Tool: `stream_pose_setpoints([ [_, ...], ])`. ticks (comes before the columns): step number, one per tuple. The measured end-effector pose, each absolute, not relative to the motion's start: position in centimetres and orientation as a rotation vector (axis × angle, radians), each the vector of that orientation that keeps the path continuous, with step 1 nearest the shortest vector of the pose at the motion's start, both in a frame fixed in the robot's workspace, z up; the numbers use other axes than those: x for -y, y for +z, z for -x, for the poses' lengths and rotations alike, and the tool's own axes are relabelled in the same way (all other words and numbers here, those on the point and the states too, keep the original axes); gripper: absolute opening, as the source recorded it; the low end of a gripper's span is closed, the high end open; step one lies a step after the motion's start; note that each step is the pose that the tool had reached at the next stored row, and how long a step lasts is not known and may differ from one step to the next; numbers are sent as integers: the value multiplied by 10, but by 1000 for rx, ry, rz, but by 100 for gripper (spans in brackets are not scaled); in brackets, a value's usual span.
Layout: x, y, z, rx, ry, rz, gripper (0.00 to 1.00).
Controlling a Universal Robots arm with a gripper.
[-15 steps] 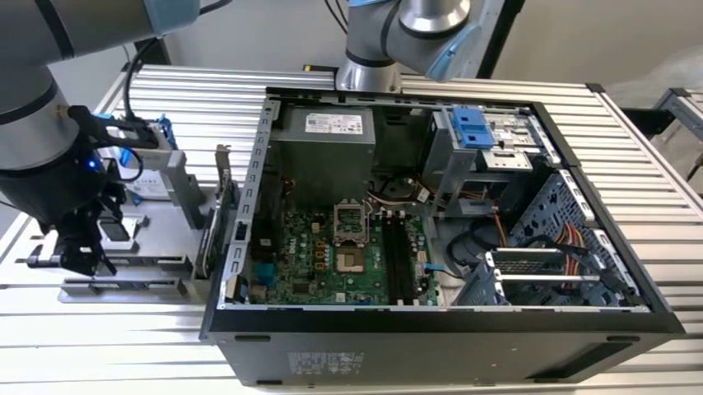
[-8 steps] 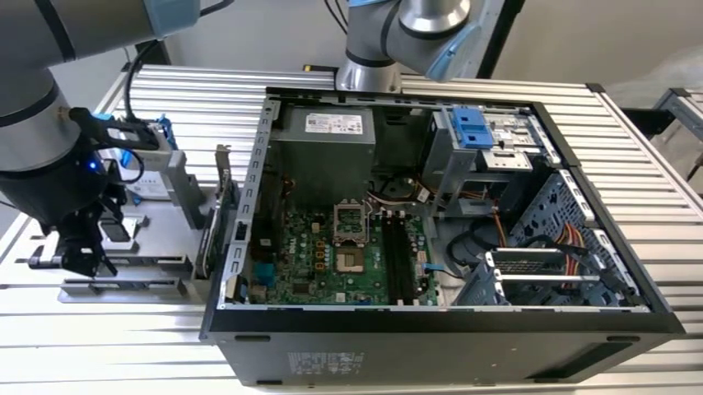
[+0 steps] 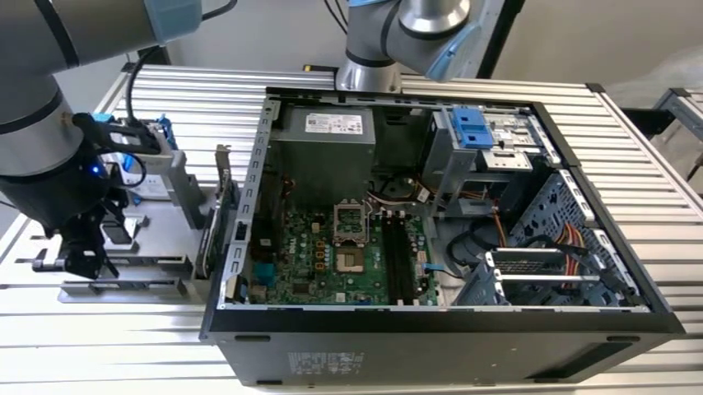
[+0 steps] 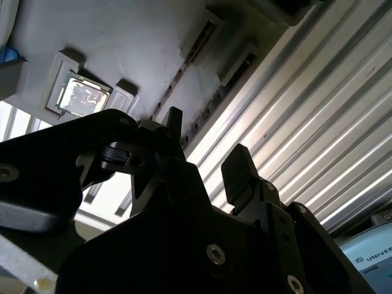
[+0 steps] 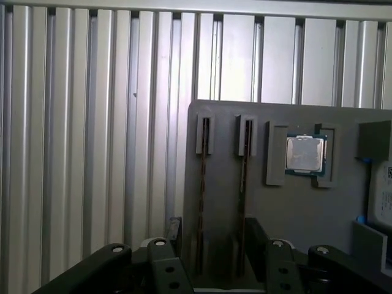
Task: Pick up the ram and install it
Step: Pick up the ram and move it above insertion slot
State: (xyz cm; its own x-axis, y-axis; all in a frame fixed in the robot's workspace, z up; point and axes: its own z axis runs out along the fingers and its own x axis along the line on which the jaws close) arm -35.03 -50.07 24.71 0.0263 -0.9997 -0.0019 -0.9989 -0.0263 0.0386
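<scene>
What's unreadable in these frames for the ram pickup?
1. First wrist view: the open tool shows the lower ends of both ram sticks between its fingers; which one it's lined up on is unclear.
2. Exterior view: the arm and tool partly hide the sticks on the grey holder.
3. Exterior view: motherboard memory slots are too small to judge the latches.

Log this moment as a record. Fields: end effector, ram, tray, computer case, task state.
end effector: open, holding nothing, over the tray
ram: on edge in a tray slot, with a second stick beside it, neither gripped
tray: grey, also carries a processor chip
computer case: open, at the exterior view's right of the tray
task state: ram not yet picked up
</scene>
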Motion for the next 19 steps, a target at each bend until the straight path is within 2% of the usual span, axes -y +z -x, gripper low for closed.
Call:
stream_pose_setpoints([
  [19,501,240,350,2173,-44,-2232,100],
])
